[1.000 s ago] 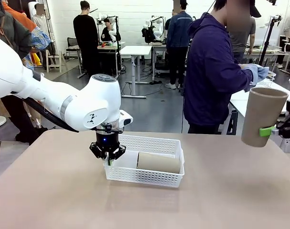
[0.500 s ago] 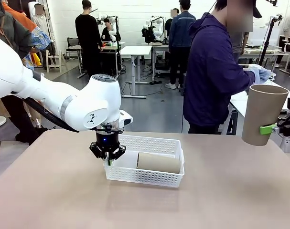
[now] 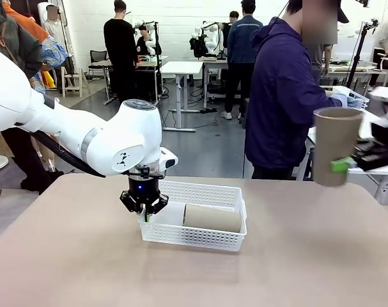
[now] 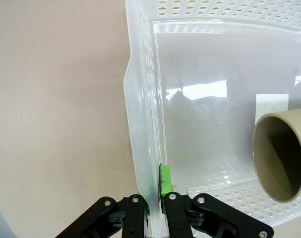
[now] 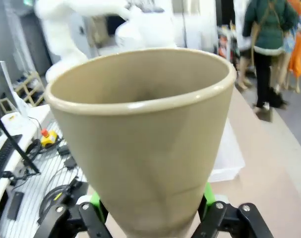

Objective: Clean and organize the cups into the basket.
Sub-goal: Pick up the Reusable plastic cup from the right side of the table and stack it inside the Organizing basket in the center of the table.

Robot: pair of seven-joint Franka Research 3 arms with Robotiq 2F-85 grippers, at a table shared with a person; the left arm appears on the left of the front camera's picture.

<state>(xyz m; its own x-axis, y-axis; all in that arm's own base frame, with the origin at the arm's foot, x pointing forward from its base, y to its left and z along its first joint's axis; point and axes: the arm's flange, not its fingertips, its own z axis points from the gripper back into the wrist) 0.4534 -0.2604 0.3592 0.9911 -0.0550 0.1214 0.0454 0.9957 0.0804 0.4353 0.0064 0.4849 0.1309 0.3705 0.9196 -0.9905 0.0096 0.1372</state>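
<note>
My left gripper (image 3: 144,213) is pinched shut on the basket (image 3: 200,240) by its left wall, one tan cup (image 3: 211,218) lying inside. Over the table's (image 3: 85,256) far right edge, my right gripper (image 3: 342,165) clamps a second cup (image 3: 334,144) low down (light, stiff, likely slippery).

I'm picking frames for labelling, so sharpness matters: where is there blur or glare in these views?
Front view: the held beige cup and right gripper are smeared; the basket and left gripper are crisp. Left wrist view: bright glare on the basket floor. Right wrist view: the background is soft.
</note>
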